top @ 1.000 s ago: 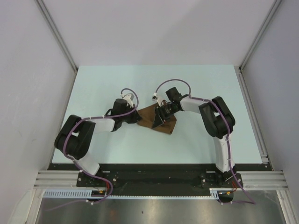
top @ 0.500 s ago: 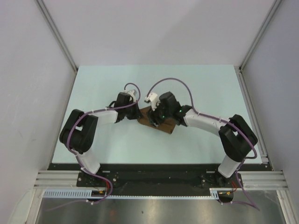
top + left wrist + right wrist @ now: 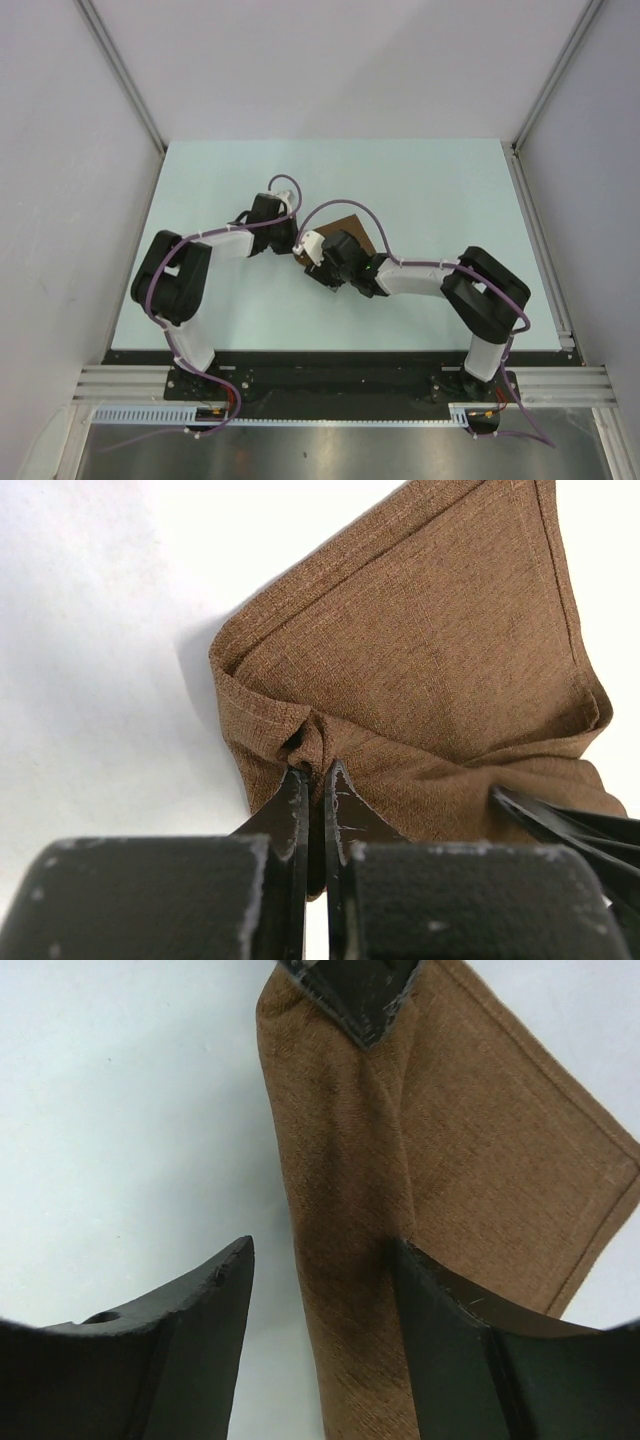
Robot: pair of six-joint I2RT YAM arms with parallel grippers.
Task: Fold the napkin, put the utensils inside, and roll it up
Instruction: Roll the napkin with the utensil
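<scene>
Right at the tips of the left gripper (image 3: 315, 780), the jaws are pinched tight on a bunched corner of the napkin (image 3: 430, 660), a thin bite that could slip free if the arm tugs. Below the right gripper (image 3: 322, 1250), the jaws are apart, one finger over the folded ridge and the other over bare table (image 3: 120, 1110), so closing now might catch only the top layer and pull the fold open. From above, cloth peeks out beyond both wrists and no fork shows anywhere; if it's tucked inside, it could slide out unnoticed.
</scene>
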